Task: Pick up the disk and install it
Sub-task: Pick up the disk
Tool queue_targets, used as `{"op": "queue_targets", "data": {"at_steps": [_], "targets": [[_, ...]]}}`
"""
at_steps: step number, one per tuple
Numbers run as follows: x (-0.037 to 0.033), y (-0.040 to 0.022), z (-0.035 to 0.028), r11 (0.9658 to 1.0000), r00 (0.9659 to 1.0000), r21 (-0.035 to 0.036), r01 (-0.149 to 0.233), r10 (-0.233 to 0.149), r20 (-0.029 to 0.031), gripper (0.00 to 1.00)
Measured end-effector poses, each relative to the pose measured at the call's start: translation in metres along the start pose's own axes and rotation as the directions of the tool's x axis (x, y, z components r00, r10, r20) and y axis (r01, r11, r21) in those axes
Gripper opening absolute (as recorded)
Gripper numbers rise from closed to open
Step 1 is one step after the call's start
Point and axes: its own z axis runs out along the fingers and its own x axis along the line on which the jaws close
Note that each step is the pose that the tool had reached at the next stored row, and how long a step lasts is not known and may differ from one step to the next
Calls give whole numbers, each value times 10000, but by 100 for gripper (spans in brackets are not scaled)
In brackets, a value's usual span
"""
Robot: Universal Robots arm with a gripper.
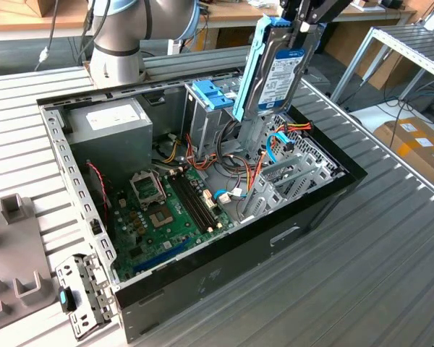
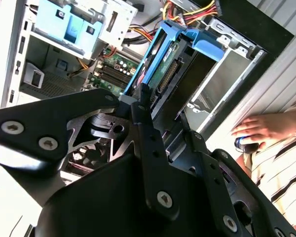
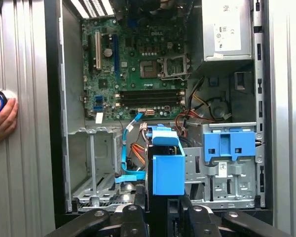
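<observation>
Black computer case (image 1: 202,282) lay open. Inside, loose blue and orange cables (image 1: 270,150) crossed empty drive bay (image 1: 286,184): likely snag. Above bay, disk (image 1: 275,72) hung on edge, leaning, clamped in gripper (image 1: 304,27). Skewed entry might jam rails. Person's hand (image 3: 2,121) just beside case: pinch risk.
</observation>
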Motion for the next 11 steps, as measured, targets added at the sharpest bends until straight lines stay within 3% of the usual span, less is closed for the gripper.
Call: {"op": "queue_targets", "data": {"at_steps": [8,11], "targets": [[360,-26,14,10000,10000,0,0,0,-1,35],[533,-37,22,10000,10000,0,0,0,1,35]]}}
